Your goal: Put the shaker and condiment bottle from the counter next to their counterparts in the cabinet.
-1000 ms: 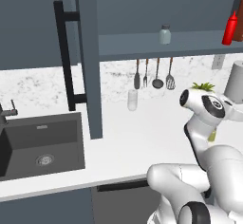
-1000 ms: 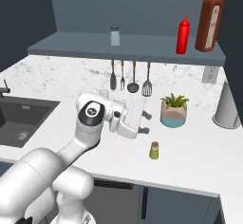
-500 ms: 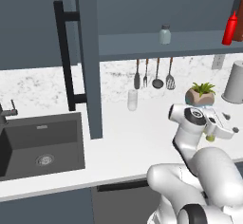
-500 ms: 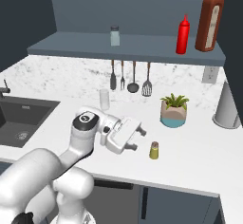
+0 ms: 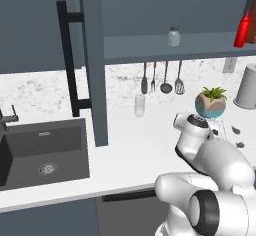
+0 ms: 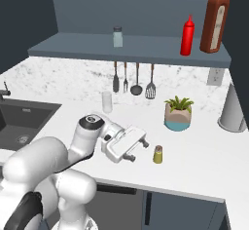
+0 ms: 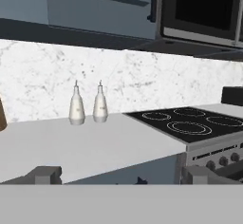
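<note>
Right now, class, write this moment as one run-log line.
end effector: open, low over counter, beside shaker | condiment bottle: on cabinet shelf beside brown-red bottle | shaker: not yet shelved

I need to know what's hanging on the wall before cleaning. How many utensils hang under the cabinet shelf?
4, in a row on the backsplash: a dark one leftmost, a fork, a ladle, and a slotted spatula rightmost.
</note>
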{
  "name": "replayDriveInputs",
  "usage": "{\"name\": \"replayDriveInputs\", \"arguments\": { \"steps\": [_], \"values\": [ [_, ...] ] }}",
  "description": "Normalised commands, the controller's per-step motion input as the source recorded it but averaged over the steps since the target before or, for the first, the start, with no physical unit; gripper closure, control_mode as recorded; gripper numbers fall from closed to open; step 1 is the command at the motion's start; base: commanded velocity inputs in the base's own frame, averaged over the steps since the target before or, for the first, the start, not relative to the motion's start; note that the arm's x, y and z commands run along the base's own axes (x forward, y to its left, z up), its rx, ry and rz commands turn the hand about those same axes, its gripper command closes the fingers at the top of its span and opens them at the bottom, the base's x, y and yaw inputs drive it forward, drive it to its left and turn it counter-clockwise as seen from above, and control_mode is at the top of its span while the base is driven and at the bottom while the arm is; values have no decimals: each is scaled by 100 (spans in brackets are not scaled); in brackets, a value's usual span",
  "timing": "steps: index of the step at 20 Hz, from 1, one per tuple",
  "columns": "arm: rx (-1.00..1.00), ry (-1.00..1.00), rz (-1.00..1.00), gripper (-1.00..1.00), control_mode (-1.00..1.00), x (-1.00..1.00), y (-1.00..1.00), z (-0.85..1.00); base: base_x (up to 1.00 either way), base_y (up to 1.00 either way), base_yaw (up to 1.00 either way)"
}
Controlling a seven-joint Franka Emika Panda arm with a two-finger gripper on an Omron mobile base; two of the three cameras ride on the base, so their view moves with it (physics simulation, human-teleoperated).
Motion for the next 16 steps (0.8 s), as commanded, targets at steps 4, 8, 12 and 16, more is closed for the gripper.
{"name": "replayDriveInputs", "arguments": {
  "steps": [4,8,12,16],
  "values": [
    [-2,-2,-1,-100,-100,7,33,-5,0,0,0],
    [0,-2,0,-100,-100,6,7,-4,0,0,0],
    [0,0,0,-100,-100,39,0,-40,0,0,0],
    [0,0,0,-100,-100,29,4,-19,0,0,0]
  ]
}}
